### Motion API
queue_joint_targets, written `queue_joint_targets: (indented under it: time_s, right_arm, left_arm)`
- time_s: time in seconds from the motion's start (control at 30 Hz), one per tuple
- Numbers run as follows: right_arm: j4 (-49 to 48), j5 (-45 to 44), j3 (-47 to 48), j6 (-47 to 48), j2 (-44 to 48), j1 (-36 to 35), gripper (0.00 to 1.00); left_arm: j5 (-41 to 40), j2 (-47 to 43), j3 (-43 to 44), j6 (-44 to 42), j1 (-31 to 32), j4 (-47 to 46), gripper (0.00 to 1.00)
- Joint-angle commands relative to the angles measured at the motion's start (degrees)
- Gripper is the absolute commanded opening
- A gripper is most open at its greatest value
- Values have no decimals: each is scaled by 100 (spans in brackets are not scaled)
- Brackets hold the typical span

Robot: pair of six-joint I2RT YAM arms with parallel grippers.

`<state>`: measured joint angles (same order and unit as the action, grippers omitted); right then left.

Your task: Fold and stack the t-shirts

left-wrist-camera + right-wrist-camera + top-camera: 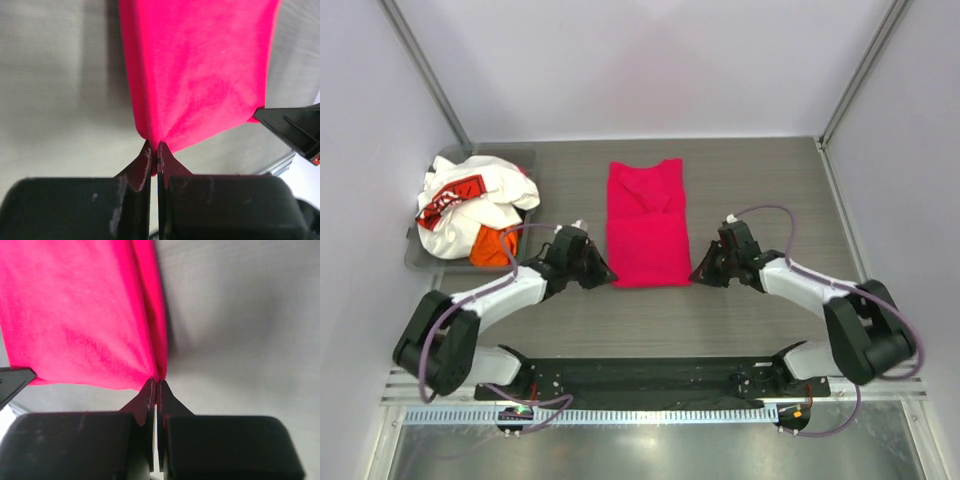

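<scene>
The magenta-red t-shirt [648, 222] lies folded into a long strip in the middle of the table. My left gripper [607, 276] is shut on its near left corner [150, 131]. My right gripper [697, 275] is shut on its near right corner [156, 371]. Both corners are pinched between the fingertips and pulled up a little off the table. The white t-shirt with the red-and-black print [470, 200] and the orange t-shirt [494, 247] lie crumpled in the grey bin [424, 254] at the far left.
The grey bin stands against the left wall. White walls with metal posts close the table on the left, back and right. The black mounting rail [640, 378] runs along the near edge.
</scene>
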<state>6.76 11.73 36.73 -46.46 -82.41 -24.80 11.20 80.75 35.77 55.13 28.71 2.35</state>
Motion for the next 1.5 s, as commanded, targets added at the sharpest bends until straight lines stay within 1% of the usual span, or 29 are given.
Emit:
queue_joint_targets:
  time_s: [0.0, 0.03, 0.07, 0.1, 0.13, 0.17, 0.2, 0.23, 0.27, 0.3, 0.33, 0.37, 0.4, 0.43, 0.47, 0.53, 0.67, 0.73, 0.87, 0.93, 1.0, 1.07, 1.13, 1.3, 1.47]
  right_arm:
    - [894, -248, -87, -171, 1074, -174, 1]
    - [1314, -459, -122, -214, 1278, -244, 1]
    - [1527, -565, -122, -363, 1524, -462, 1]
    - [1747, -662, -122, -477, 1953, -595, 1]
    - [2123, -933, -114, -600, 2218, -779, 1]
    - [2353, -1075, -105, -749, 2438, -1147, 1]
    - [2556, -1146, -87, -1081, 2632, -1342, 1]
    - [2897, -1407, -52, -1233, 2999, -1509, 1]
    - [3075, -1584, -26, -1399, 3159, -1641, 1]
    - [3216, -1647, 9, -1636, 3318, -1930, 1]
    - [3443, -1708, 114, -1743, 3545, -2046, 1]
    - [3576, -1874, 193, -1822, 3626, -2169, 1]
    - [3691, -1928, 290, -1884, 3670, -2292, 1]
    - [3857, -1989, 534, -1858, 3688, -2328, 1]
    - [3963, -2138, 685, -1823, 3645, -2337, 1]
    - [4200, -2367, 1166, -1657, 3522, -2337, 1]
    - [4482, -3026, 1889, -1314, 2900, -2337, 1]
    - [4500, -3290, 2222, -1173, 2688, -2302, 1]
    - [4439, -3510, 2716, -665, 2029, -2074, 1]
    - [4325, -3484, 2944, -462, 1687, -1916, 1]
    - [4193, -3371, 3059, -146, 1483, -1582, 1]
    - [3904, -3082, 3147, 92, 1228, -1336, 1]
    - [3676, -2905, 3278, 373, 1053, -1002, 1]
    - [3393, -2553, 3691, 831, 288, -702, 1]
    - [3331, -2473, 4280, 1130, -371, -491, 1]
  left_arm:
    - [-477, -996, -17, 67, 301, 1308, 0]
    - [-548, -1235, -35, 120, 389, 1495, 0]
    - [-610, -1455, -44, 190, 459, 1871, 0]
    - [-706, -1901, -61, 321, 643, 2031, 0]
    - [-733, -2123, -79, 436, 732, 2198, 0]
    - [-768, -2334, -79, 515, 820, 2548, 0]
    - [-821, -2771, -35, 681, 1003, 2716, 0]
    - [-900, -2967, 26, 735, 1075, 2927, 0]
    - [-961, -3177, 96, 762, 1136, 3355, 0]
    - [-1023, -3345, 271, 805, 1224, 3595, 0]
    - [-1076, -3616, 377, 815, 1233, 3806, 0]
    - [-1085, -3706, 491, 797, 1234, 4173, 0]
    - [-1076, -3768, 727, 771, 1234, 4316, 1]
    - [-1276, -3812, 834, 692, 1234, 4422, 1]
    - [-1304, -3804, 948, 639, 1234, 4571, 1]
    - [-1410, -3707, 1256, 430, 1225, 4643, 2]
    - [-1849, -3155, 1765, 96, 1216, 4705, 2]
    - [-1893, -2935, 1942, -11, 1190, 4687, 2]
    - [-1868, -2407, 2416, -266, 936, 4486, 2]
    - [-1666, -2091, 2540, -442, 769, 4380, 2]
    - [-1464, -1758, 2689, -590, 444, 4204, 2]
    - [-1174, -1528, 2829, -653, 146, 4046, 1]
    - [-973, -1204, 2926, -775, -5, 3949, 1]
    - [-962, -561, 3357, -960, -269, 3896, 1]
    - [-971, 115, 3770, -1110, -480, 3835, 1]
